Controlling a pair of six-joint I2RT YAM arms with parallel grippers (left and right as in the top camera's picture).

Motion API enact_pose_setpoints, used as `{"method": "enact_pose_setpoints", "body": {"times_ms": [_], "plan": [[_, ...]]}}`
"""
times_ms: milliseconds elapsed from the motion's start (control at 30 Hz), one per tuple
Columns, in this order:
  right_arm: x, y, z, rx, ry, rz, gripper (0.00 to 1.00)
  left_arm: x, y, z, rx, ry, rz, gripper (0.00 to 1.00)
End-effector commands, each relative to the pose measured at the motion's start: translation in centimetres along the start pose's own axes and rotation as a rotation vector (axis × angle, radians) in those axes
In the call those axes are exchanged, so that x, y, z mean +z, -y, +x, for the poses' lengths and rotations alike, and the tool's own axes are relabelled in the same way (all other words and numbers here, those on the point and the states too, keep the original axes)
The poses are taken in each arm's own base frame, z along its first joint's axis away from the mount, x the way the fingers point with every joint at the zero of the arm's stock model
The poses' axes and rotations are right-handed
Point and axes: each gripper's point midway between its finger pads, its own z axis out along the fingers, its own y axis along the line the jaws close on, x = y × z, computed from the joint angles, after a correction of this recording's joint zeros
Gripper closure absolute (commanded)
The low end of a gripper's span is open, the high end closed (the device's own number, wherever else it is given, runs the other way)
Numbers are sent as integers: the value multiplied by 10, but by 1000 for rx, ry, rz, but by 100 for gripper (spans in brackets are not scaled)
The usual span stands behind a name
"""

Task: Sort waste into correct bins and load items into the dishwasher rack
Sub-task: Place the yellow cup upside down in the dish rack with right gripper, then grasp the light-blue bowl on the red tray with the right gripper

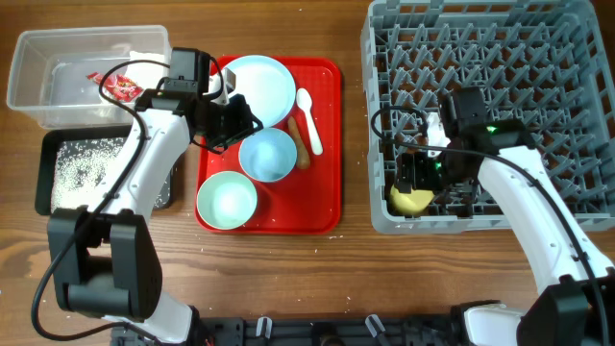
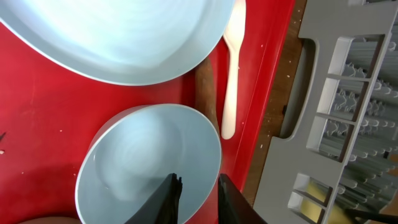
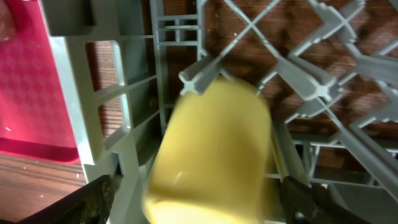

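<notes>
Not yet at the bowl (image 2: 143, 155) rim: left gripper (image 2: 199, 188) hovered above the bowl, with both fingers clear of it. The gap looked wider than the rim wall, and the bowl was not clamped yet. The closing axis ran across the wall, but the fingers had to move to the rim and go down before a squeeze. The bowl sat upright on the red tray (image 2: 37, 124), just below the plate (image 2: 118, 31), with the brown stick (image 2: 207, 93) against its far edge.

Right gripper (image 3: 199, 194) was down in the rack's (image 1: 577, 38) front-left corner with its fingers spread wide. The yellow cup (image 3: 208, 155) lay between them, with clearance on both sides, so not held. The left arm was the nearer one for the bowl, and the rack lay to its right.
</notes>
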Motion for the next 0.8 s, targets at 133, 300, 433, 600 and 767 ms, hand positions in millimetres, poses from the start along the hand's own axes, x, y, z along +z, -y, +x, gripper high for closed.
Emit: {"method": "enact_pose_setpoints", "body": {"times_ms": [133,300,433,600,767], "plan": [[-76,-26,-51,-22,186,-42,11,-10,8,-7,26,39,9,76],[-106,-77,-74,-171,300,-240,11,-10,4,1,7,6,-6,78],[-107,-115,-80,-272,352,-286,11,-21,4,14,-8,-21,-21,80],[-105,-147,-81,-320,391,-291,9,-49,10,18,16,35,-40,80],[-88,-169,-80,-319,359,-318,8,-87,-1,25,26,125,-156,86]]}}
